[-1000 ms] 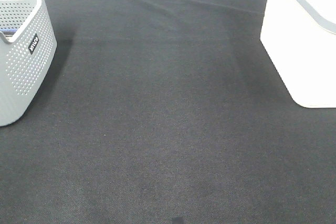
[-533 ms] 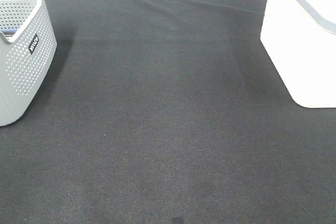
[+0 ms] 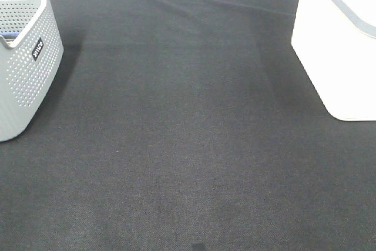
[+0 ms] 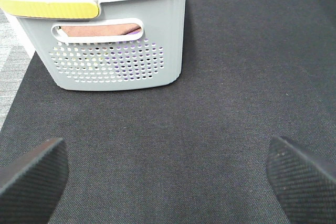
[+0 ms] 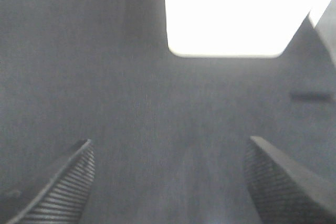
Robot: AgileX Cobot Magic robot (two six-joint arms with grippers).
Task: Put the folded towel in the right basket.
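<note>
Showing towels (image 4: 100,29) in left basket (image 4: 115,66) only on L wrist cam; both claws (image 4: 168,174) (image 5: 168,182) spread, empty.

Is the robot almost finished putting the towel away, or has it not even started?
It looks barely started. Nothing seems done yet: folded towels sit inside the grey basket on the left, and the white basket on the right shows only its outside. Nothing is in hand: the left gripper and right gripper are both open and empty above the black cloth. Picking up, carrying and dropping are all left.
</note>
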